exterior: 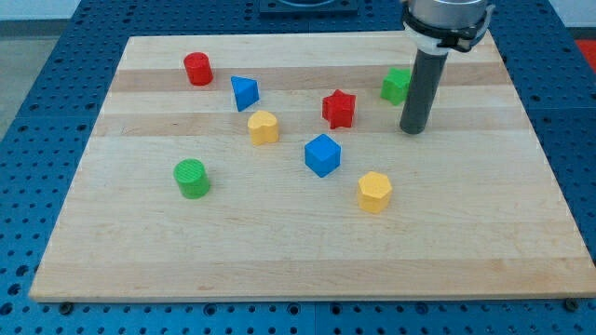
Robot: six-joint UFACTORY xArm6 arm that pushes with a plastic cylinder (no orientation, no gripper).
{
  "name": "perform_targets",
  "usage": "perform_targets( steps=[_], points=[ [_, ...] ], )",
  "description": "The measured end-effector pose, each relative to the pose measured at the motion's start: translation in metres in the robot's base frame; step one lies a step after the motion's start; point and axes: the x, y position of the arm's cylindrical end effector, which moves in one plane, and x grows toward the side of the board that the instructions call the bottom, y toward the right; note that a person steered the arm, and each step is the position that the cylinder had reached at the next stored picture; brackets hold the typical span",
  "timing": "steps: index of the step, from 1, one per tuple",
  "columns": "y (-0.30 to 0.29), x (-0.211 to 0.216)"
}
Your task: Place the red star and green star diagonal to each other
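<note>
The red star (pixel 339 108) lies on the wooden board right of centre, toward the view's top. The green star (pixel 396 85) lies up and to the right of it, partly hidden behind my rod. My tip (pixel 413 130) rests on the board just below and right of the green star, and to the right of the red star, apart from it.
A red cylinder (pixel 197 69) sits at the top left. A blue triangular block (pixel 244 92), a yellow block (pixel 264 127), a blue cube (pixel 322 154), a yellow hexagonal block (pixel 374 192) and a green cylinder (pixel 192 178) are spread over the wooden board (pixel 484 242).
</note>
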Motion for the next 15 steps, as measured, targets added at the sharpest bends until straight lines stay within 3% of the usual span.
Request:
perform_targets(
  steps=[1, 4, 5, 7, 8, 15],
  points=[
    [-0.044, 0.000],
    [-0.104, -0.011],
    [-0.104, -0.011],
    [-0.011, -0.020],
    [0.004, -0.038],
    [-0.015, -0.069]
  ],
)
